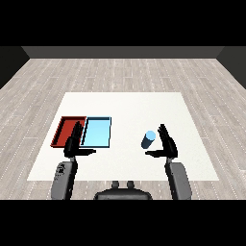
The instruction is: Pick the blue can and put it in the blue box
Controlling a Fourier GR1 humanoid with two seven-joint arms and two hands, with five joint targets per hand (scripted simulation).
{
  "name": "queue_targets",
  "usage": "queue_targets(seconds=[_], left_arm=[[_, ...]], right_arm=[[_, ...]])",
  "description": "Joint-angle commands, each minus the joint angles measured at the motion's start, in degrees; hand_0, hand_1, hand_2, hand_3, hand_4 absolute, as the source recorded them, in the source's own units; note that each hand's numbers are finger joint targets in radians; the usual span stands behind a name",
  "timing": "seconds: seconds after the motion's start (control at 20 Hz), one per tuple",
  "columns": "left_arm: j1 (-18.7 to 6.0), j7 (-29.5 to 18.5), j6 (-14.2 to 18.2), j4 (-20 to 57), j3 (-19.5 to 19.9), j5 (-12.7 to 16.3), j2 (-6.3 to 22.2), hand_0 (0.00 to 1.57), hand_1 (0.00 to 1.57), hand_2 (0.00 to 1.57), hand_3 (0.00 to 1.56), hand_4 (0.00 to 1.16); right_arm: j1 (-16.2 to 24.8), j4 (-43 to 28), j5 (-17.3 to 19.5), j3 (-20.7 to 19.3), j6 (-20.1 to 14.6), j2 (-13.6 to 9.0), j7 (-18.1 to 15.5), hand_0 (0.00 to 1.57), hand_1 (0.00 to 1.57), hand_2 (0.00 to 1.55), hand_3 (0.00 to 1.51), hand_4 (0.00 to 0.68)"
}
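While your right hand (166,144) hangs open beside the blue can (148,139), nothing is held.
From the head view, you see its fingers straight up and thumb reaching left under the can, which sits on the white table (129,105) just left of the palm. Your left hand (74,145) is open too, fingers raised over the near edges of the red tray (63,129) and blue tray (97,131), which lie side by side. Grey plank floor (120,72) surrounds the table.

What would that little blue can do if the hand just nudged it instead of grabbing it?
The blue can looks round-sided and upright, so a nudge would probably tip it over or slide it across the white table. Its surface looks smooth, so it might slip against the open right hand beside it. It looks rigid, unlikely to bend.
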Motion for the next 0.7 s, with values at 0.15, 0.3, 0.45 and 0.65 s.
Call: queue_targets(seconds=[0.15,0.3,0.45,0.65], left_arm=[[1.36,-11.75,-3.37,3.27,0.84,1.59,-1.35,0.0,0.0,0.0,0.0,0.0],[2.07,-13.99,-4.75,4.72,1.64,2.06,-0.87,0.0,0.0,0.0,0.0,0.0],[1.88,-7.61,-3.25,-1.45,1.35,2.42,-0.94,0.0,0.0,0.0,0.0,0.0],[-0.48,-11.5,-4.59,4.92,2.38,2.4,-0.77,0.0,0.0,0.0,0.0,0.0]], right_arm=[[-0.11,-1.06,-2.3,1.77,2.71,2.46,-4.34,0.0,0.0,0.0,0.0,0.0],[1.47,1.77,-1.21,1.69,2.62,3.45,-9.25,0.0,0.0,0.0,0.0,0.0],[0.45,0.6,-4.77,-2.64,7.03,-1.32,-6.32,0.0,0.0,0.0,0.0,0.0],[-2.67,6.49,-4.09,-4.01,4.33,0.17,-7.45,0.0,0.0,0.0,0.0,0.0]])
